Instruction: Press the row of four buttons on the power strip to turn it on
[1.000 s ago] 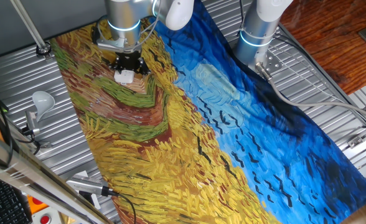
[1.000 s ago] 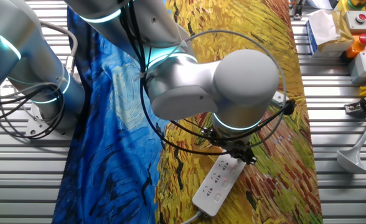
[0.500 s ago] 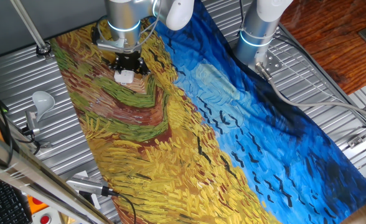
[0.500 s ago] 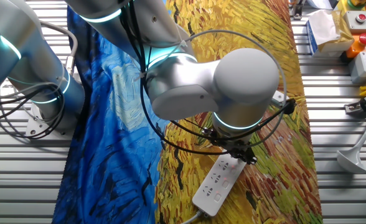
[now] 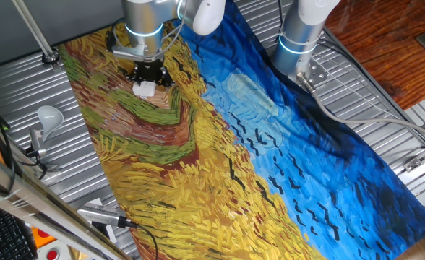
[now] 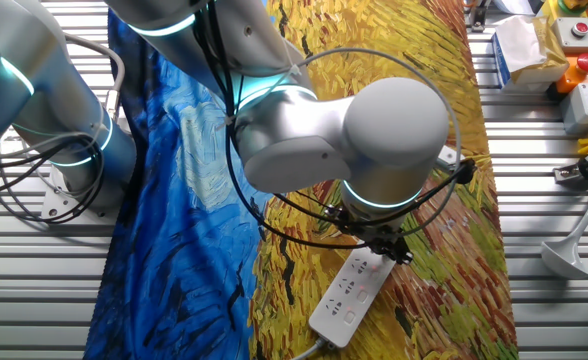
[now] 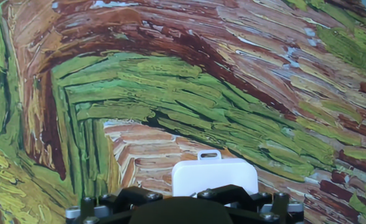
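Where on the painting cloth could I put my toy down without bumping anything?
The big blue half of the cloth is bare, and so is the yellow stretch below the power strip. It is crowded at the top, where the end effector sits right over the strip.

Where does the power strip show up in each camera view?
One fixed view: power strip at upper left, a white end poking out under the pincer.
The other fixed view: bottom centre, lying diagonally below the arm's wrist.
Hand view: bottom centre, white end just beyond the pincer body.
Shared landmark: the painted cloth under it.
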Robot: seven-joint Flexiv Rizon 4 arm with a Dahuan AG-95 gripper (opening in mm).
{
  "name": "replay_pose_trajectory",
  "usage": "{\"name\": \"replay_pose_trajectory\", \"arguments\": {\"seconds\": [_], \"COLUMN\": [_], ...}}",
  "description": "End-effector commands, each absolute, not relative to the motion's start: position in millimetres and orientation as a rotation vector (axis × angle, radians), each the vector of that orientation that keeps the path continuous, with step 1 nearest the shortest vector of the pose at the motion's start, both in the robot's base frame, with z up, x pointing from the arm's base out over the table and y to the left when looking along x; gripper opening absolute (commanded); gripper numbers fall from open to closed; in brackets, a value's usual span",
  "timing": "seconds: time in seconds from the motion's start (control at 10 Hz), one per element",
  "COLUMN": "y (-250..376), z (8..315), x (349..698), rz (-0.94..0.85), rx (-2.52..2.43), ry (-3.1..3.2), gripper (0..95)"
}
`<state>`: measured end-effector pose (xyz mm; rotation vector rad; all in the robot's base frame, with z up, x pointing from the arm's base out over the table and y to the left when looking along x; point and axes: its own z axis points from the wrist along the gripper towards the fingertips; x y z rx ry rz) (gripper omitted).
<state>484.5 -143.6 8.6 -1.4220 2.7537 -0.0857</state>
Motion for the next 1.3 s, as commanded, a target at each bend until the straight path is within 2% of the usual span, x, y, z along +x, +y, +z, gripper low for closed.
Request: {"name": "replay_pose_trajectory", "arguments": {"seconds": [0.1,0.6,0.7,1.3], "y": [-145,-146,-146,-144], "z": [9,11,12,23], "x": [484,484,484,480], "rz": [-0.092,-0.094,-0.092,-0.086], "rx": [-1.419,-1.416,-1.415,-1.402], "ry": [2.752,2.752,2.753,2.768], "gripper": [76.0,76.0,95.0,95.0]}}
